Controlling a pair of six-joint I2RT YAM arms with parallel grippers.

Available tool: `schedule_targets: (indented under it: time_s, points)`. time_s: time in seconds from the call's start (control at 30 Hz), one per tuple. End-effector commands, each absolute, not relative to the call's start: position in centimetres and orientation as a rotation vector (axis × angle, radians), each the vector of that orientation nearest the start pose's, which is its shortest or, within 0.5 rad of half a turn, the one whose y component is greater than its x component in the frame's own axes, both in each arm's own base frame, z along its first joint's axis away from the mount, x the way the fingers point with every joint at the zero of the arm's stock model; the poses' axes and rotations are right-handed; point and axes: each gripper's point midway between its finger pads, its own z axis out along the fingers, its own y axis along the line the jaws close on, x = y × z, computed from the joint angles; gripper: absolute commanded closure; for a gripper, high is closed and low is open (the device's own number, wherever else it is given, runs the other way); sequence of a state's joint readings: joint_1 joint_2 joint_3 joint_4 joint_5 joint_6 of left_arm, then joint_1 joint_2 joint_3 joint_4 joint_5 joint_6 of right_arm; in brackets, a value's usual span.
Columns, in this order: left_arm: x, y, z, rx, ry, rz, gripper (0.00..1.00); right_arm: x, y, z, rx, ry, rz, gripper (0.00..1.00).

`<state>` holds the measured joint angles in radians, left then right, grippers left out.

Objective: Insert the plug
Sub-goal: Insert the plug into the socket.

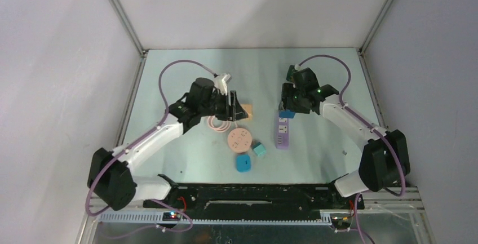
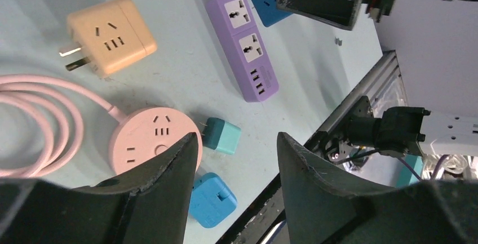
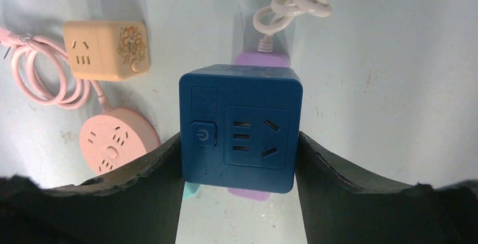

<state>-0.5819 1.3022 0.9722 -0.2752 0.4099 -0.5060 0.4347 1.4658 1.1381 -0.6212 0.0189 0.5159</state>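
Holding the blue cube adapter (image 3: 239,128) between its two fingers, the right gripper (image 3: 239,154) is clamped on the cube's left and right sides, with the socket face and power button turned up toward the wrist camera. The cube hangs over the cord end of the purple power strip (image 2: 248,47), which lies flat on the counter (image 1: 186,80). From the right wrist, purple shows just past the cube's far edge and again under its near edge. The cube's prongs are hidden beneath it.

The left gripper (image 2: 238,142) is released, with its jaws apart and nothing between them. It hovers near the beige cube adapter, not touching it. The beige cube adapter (image 2: 110,35) and the small blue plug (image 2: 211,199) lie loose on the counter, apart from the strip.

As for progress, the pick-up looks done: the cube is in hand and brought over the strip. The insertion itself seems not yet made, since the left wrist view shows both large sockets on the strip bare. What remains, by my reading, is lining the prongs up with one socket, pressing down until seated, and letting go. Whether the cube rests on the strip or floats above it, I cannot tell.
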Motion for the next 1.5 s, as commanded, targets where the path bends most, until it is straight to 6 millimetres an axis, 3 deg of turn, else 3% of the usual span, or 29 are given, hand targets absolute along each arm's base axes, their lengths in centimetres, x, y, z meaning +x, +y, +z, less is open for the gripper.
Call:
schedule_targets:
  time_s: [0.0,0.23,0.5,1.2,1.47]
  points:
    - [26.2,-25.4,19.6,0.313,2.224,-0.921,0.41,34.3,17.1,14.2,0.137,2.467,0.344,1.0]
    - [26.0,-24.6,20.5,0.31,2.179,-0.887,0.4,35.0,17.9,13.1,0.131,2.479,0.367,1.0]
    - [25.6,-24.5,19.5,0.306,2.202,-0.891,0.4,35.0,18.1,11.9,0.126,2.504,0.353,1.0]
    - [25.9,-24.8,18.9,0.31,2.225,-0.894,0.39,32.9,17.6,9.0,0.139,2.558,0.322,1.0]
    - [25.9,-24.8,18.8,0.314,2.227,-0.894,0.39,33.1,17.2,9.9,0.163,2.529,0.323,1.0]
